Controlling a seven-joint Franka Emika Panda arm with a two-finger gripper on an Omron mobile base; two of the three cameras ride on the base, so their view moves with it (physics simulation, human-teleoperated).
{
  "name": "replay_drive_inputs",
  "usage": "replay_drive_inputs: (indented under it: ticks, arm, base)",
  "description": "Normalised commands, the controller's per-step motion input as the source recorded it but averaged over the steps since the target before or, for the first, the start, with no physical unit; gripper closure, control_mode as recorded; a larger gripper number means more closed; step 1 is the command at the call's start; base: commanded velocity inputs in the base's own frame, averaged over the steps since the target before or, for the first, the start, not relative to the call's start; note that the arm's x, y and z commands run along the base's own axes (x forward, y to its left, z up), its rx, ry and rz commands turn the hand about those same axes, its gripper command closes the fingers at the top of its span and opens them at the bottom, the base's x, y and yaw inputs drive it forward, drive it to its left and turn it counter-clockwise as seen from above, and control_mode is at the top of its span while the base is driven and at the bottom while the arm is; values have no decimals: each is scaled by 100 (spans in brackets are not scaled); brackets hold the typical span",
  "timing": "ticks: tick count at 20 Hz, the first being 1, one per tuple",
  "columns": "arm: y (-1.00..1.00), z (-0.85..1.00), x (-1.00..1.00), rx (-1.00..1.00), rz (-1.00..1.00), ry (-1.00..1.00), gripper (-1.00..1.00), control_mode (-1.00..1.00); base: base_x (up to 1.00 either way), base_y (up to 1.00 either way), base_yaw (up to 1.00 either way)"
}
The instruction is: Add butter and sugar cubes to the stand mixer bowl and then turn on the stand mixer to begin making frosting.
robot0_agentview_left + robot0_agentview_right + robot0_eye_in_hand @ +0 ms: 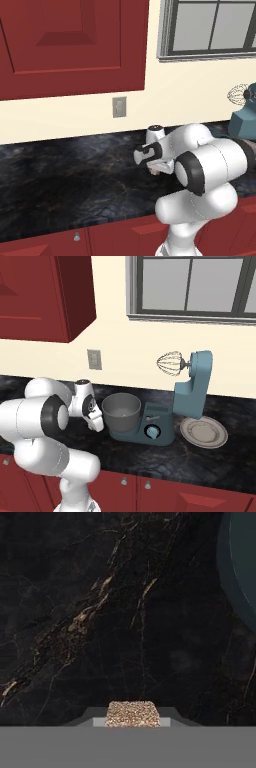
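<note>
In the hand view the gripper [132,722] is closed on one sugar cube [132,713], a tan grainy lump that sits between the two dark finger tips, above the black marble counter [100,612]. In the right base view the white arm bends low in front of the counter, with its hand just left of the stand mixer bowl [121,411]. The grey bowl stands on the flat base of the stand mixer [192,391], whose head is tilted up with the wire whisk [169,364] in the air. A round blue dial [152,431] is on the front of the base. A flat grey plate [203,432] lies just right of the mixer. I cannot see the butter.
</note>
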Motion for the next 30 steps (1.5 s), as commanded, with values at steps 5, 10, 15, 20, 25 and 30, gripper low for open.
replay_drive_inputs:
  ticks: [5,10,15,20,25,30]
  arm:
    - [0,12,-15,-2,-2,-9,100,-100]
    - [-2,40,-39,0,-6,-12,100,-100]
    - [-7,64,-33,0,-7,-6,100,-100]
    - [-13,77,-26,0,-8,0,100,-100]
    - [-23,76,-23,0,-7,0,100,-100]
    - [-28,77,-14,0,-6,0,100,-100]
  base:
    - [0,0,0]
    - [0,0,0]
    - [0,0,0]
    - [0,0,0]
    - [0,0,0]
    - [0,0,0]
